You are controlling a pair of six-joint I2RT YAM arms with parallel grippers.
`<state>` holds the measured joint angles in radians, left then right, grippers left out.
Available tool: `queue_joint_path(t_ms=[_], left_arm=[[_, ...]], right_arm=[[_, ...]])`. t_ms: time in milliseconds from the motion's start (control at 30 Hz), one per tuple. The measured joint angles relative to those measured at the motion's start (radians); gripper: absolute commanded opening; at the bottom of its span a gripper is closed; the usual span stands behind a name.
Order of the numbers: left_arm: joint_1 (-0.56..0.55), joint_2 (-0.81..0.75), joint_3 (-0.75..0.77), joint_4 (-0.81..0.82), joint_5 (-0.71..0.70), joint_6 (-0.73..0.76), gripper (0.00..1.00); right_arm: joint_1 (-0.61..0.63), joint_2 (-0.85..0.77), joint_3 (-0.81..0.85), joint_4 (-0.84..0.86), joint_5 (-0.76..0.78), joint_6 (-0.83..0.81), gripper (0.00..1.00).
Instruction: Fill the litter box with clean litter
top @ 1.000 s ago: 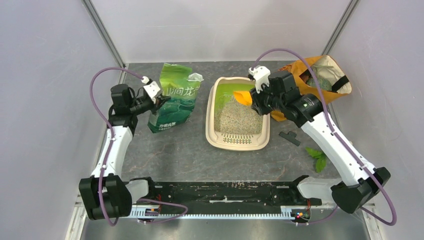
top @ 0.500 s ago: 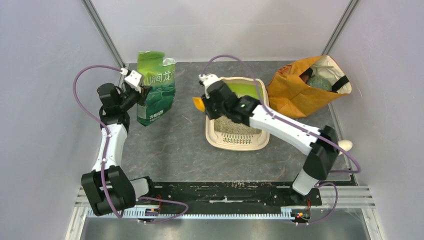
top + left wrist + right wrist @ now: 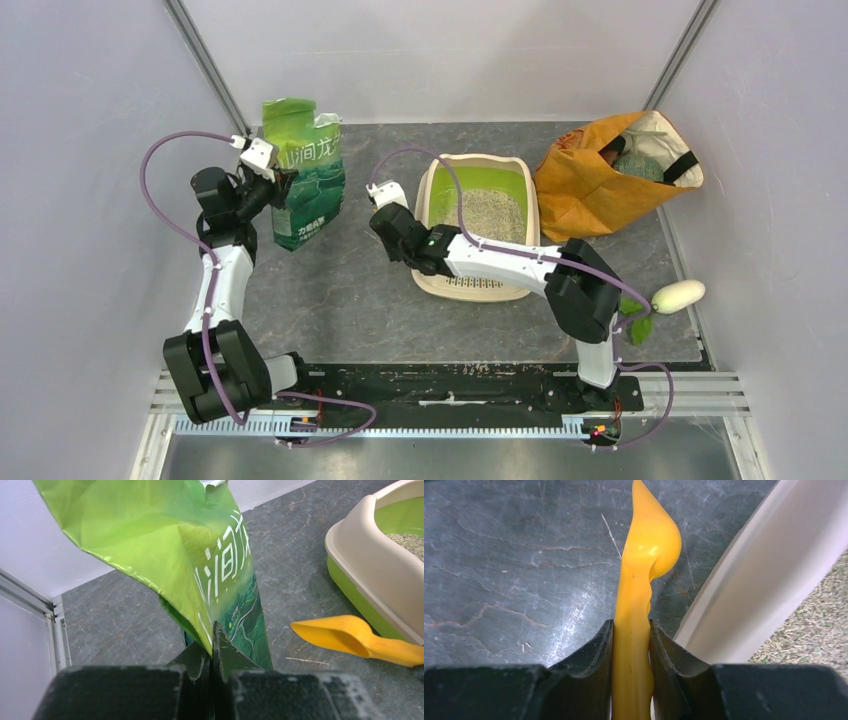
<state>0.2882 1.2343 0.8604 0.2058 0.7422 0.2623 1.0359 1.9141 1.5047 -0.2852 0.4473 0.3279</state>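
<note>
Looking at your left arm first, you have the left gripper pinched on the side edge of the glossy green printed bag with white characters. Its jaws are pressed together on the film with no gap that you can see. The bag is upright at the far left of the dark stone-patterned table, well apart from the litter box, and its top is crumpled.

Your right arm reaches across in front of the tray. The right gripper is clamped on the handle of the yellow-orange plastic scoop, both fingers tight against it. The scoop's bowl points away from the wrist, low over the table and just beside the box's left outer wall, outside the tray. You cannot tell whether it touches the table.

The rounded-rectangular plastic litter box with beige rim and lime-green inside sits at mid-table, its slotted beige grate at the near end. The pale grey-beige granular litter lies in the middle of the tray, with bare green floor showing at the far end.

Just beside the box's far right corner, the orange fabric bag stands open. A white oblong object and some green leaves lie near the table's right edge.
</note>
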Motion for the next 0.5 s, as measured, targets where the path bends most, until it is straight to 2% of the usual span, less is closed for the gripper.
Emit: queue_joint_path(t_ms=[133, 233, 400, 500], left_arm=[[0.009, 0.005, 0.0, 0.002, 0.005, -0.005, 0.02], [0.012, 0.009, 0.0, 0.002, 0.019, -0.005, 0.02], [0.015, 0.009, 0.0, -0.013, 0.04, -0.004, 0.02], [0.032, 0.009, 0.001, -0.059, 0.104, 0.002, 0.02]], right_arm=[[0.012, 0.033, -0.033, 0.044, -0.001, 0.01, 0.62], [0.028, 0.048, -0.034, 0.059, -0.001, 0.021, 0.79], [0.04, 0.048, -0.032, 0.063, -0.027, 0.02, 0.96], [0.03, 0.03, -0.026, 0.042, -0.1, -0.003, 0.97]])
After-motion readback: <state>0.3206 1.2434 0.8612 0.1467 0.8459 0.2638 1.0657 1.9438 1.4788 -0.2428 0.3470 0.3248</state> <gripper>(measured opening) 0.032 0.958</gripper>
